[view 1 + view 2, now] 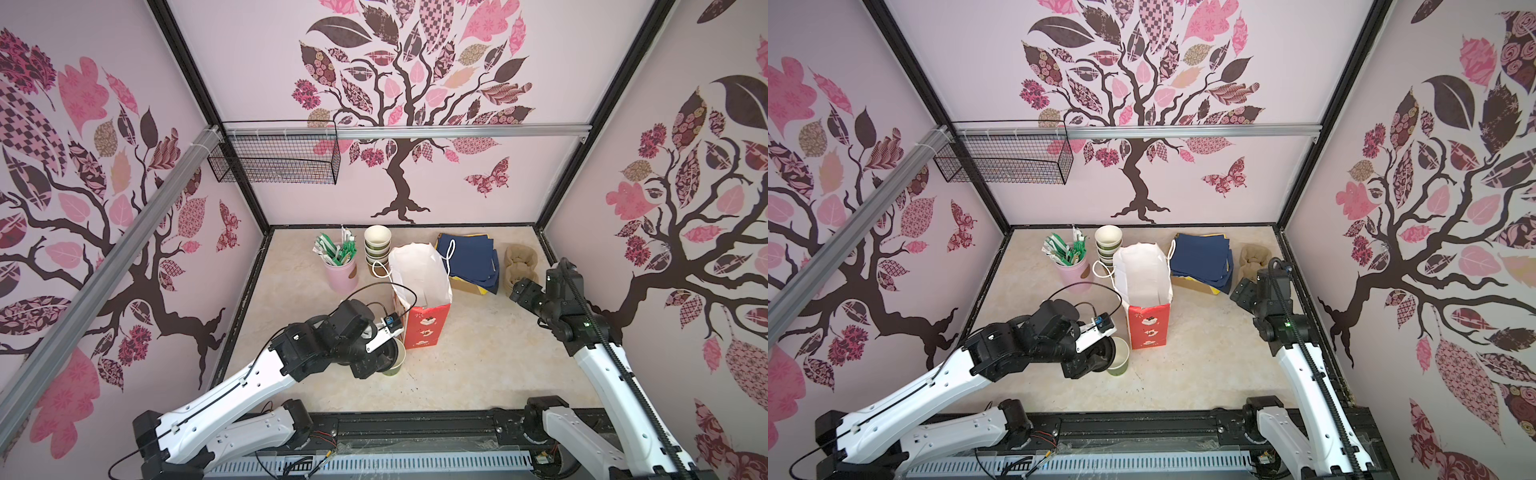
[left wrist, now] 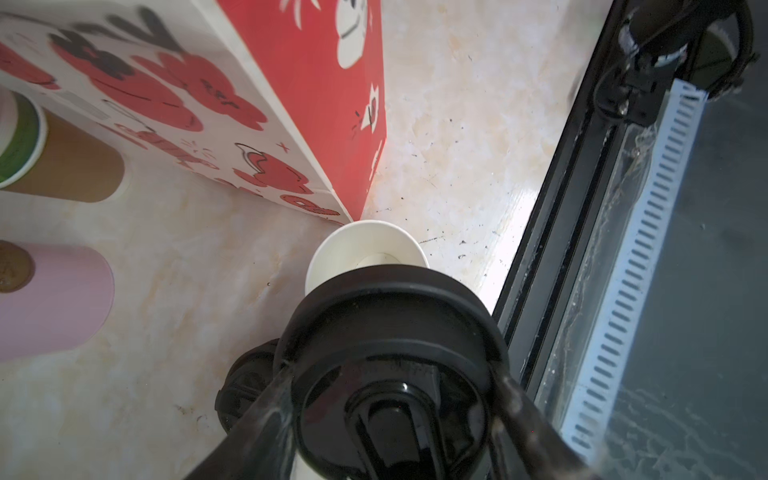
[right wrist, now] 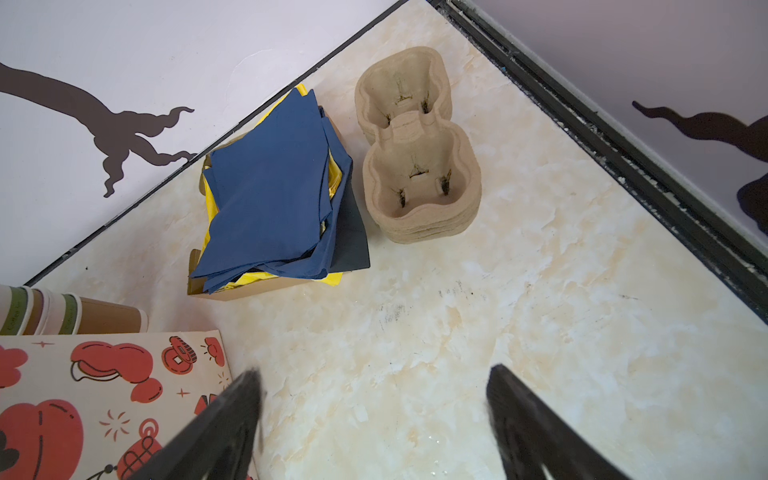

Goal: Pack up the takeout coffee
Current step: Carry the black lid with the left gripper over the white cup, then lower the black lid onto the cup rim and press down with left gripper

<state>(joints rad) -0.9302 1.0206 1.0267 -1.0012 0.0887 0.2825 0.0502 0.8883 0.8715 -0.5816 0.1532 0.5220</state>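
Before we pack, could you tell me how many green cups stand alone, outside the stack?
1: an open cup at the red bag's near corner, next to the lid in the left hand. Another may sit hidden inside the bag.

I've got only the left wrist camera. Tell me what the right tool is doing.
Observer: The right tool is open and empty, hovering near a stack of pulp cup carriers.
Operator: Before I seat this lid, describe the top of the bag.
Observer: In both top views the bag stands upright with its mouth open upward.
Operator: Now say what the pink cup holds.
Observer: It holds green-and-white wrapped straws.
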